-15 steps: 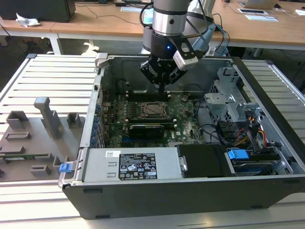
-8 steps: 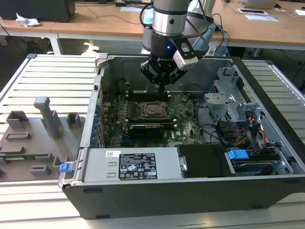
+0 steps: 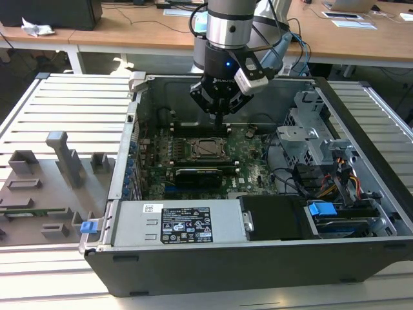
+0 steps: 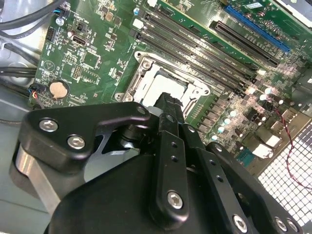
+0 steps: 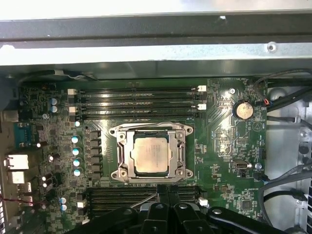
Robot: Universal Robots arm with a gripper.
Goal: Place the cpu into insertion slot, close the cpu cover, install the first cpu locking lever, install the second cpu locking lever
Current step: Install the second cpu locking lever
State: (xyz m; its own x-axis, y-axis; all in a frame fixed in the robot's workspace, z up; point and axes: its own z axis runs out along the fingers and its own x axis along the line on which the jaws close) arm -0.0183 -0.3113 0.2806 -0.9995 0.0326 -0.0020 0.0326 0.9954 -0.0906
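Grey slatted table (image 3: pixel 71 103), wooden desks (image 3: pixel 142 29) behind

Silver-grey cpu (image 5: pixel 151 155), green motherboard (image 5: pixel 222 146)

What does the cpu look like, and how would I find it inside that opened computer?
Find the green motherboard on the floor of the open computer case. Near its middle sits a silvery metal frame, the cpu cover, with long black memory slots on two sides. The cpu is the pale, flat metal square inside that frame, the one smooth, shiny patch among dark slots and tiny parts.
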